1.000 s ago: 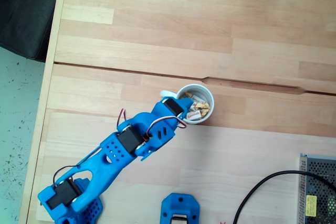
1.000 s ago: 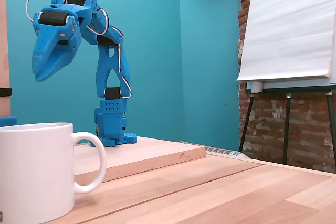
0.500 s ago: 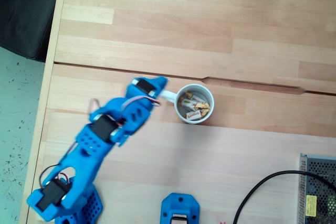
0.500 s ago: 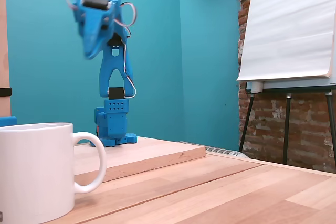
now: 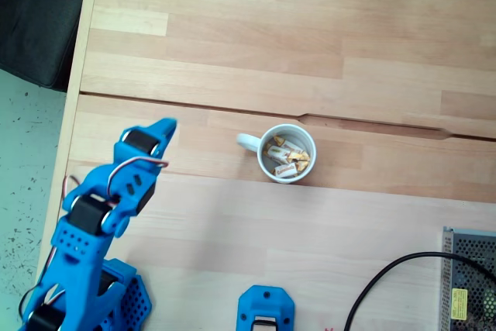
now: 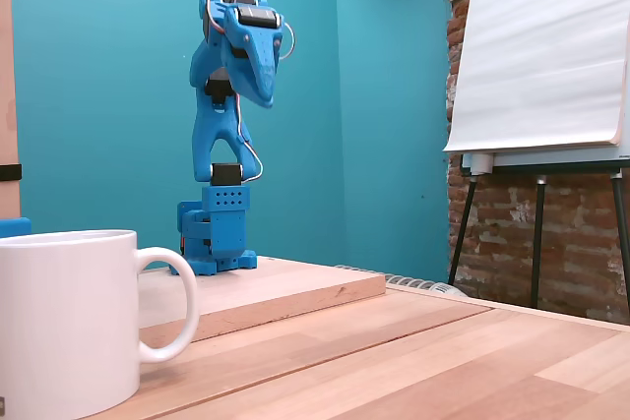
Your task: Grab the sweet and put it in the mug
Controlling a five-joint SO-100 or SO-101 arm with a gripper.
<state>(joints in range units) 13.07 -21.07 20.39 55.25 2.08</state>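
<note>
The blue 3D-printed arm (image 5: 93, 222) rises from its blue base (image 6: 215, 233) at the lower left of the top-down fixed view and folds upward, its links stacked almost vertically in the side-on fixed view. At its top the blue two-finger gripper (image 5: 164, 126) (image 6: 266, 95) hangs high in the air, tip pointing downward and tilted strongly. Its jaws look pressed together with nothing between them. Red and white wires loop over the wrist joint beside black servo housings.
</note>
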